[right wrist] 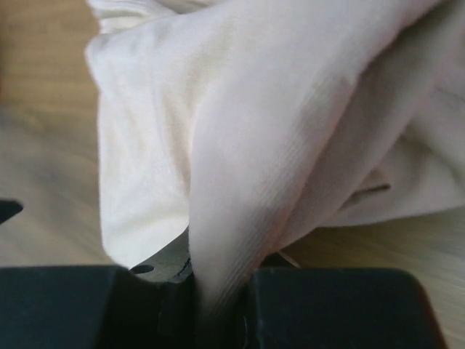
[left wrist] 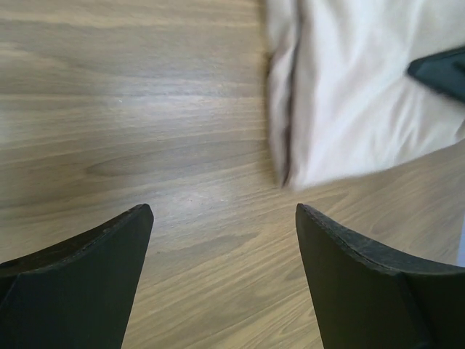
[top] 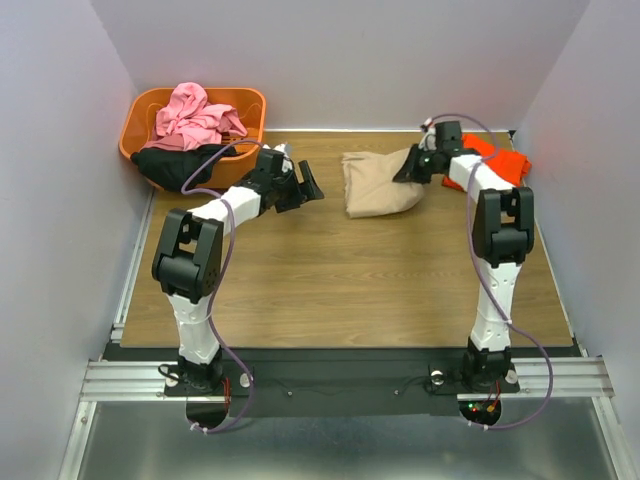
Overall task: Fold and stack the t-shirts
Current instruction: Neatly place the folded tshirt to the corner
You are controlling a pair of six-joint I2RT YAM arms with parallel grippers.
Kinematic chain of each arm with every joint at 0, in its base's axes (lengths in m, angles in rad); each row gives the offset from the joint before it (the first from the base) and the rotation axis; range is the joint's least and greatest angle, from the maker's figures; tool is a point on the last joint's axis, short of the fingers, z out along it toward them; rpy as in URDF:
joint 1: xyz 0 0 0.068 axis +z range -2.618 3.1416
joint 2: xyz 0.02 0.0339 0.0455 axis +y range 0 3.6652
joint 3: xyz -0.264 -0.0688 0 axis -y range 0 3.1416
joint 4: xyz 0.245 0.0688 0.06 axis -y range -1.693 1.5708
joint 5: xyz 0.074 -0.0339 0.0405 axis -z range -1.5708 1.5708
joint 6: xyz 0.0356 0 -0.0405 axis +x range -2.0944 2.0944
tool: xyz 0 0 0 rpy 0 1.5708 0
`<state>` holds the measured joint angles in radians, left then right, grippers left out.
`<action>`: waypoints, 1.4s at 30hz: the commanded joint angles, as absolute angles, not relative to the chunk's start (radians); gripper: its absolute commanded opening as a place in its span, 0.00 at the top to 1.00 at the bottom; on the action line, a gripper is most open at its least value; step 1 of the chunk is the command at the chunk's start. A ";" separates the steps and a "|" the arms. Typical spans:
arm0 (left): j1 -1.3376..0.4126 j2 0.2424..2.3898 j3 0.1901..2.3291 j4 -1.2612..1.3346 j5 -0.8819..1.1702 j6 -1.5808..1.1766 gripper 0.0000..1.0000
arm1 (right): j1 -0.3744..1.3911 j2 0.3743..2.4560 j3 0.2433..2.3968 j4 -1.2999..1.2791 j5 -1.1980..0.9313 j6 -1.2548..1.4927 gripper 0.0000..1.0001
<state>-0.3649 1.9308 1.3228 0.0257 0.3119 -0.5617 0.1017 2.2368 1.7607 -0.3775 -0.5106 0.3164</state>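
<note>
- Tan t-shirt [top: 382,183] lies folded on the surface [top: 330,280]; right fingers [right wrist: 327,305] clamp its edge.
- Orange-red t-shirt [top: 508,160] sits just beyond, far right; we judge stacking pending.
- Pink t-shirt [top: 195,115] and black t-shirt [top: 178,165] crumpled at the basket [top: 258,108], not yet folded.
- Left fingers [left wrist: 73,283] spread wide, empty.

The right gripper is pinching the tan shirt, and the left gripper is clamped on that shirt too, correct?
Not quite. The right gripper is pinching the tan shirt, but the left gripper is open over the wooden table beside that shirt, holding nothing. The left wrist view shows it.
</note>
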 commanded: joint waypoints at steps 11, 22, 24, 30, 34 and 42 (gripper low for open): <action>-0.360 1.796 1.118 0.029 0.302 -0.526 0.08 | -0.089 2.215 2.238 -0.529 -0.394 0.238 0.99; -0.360 1.753 1.045 0.026 0.290 -0.529 0.09 | -0.218 2.292 2.424 -0.531 -0.400 0.216 0.99; -0.359 1.750 1.040 0.023 0.290 -0.529 0.09 | -0.236 2.298 2.433 -0.531 -0.405 0.198 1.00; -0.360 1.746 1.051 0.002 0.279 -0.525 0.09 | -0.284 2.327 2.427 -0.531 -0.451 0.198 1.00; -0.360 1.744 1.066 -0.025 0.275 -0.522 0.08 | -0.288 2.330 2.390 -0.531 -0.416 0.163 1.00; -0.360 1.718 1.069 -0.051 0.262 -0.518 0.09 | -0.299 2.349 2.376 -0.532 -0.322 0.095 0.99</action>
<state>-0.3580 1.7851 1.0550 -0.0227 0.2764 -0.5381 -0.2878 2.3516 2.3741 -0.5777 -0.3687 0.1474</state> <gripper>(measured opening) 0.914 0.178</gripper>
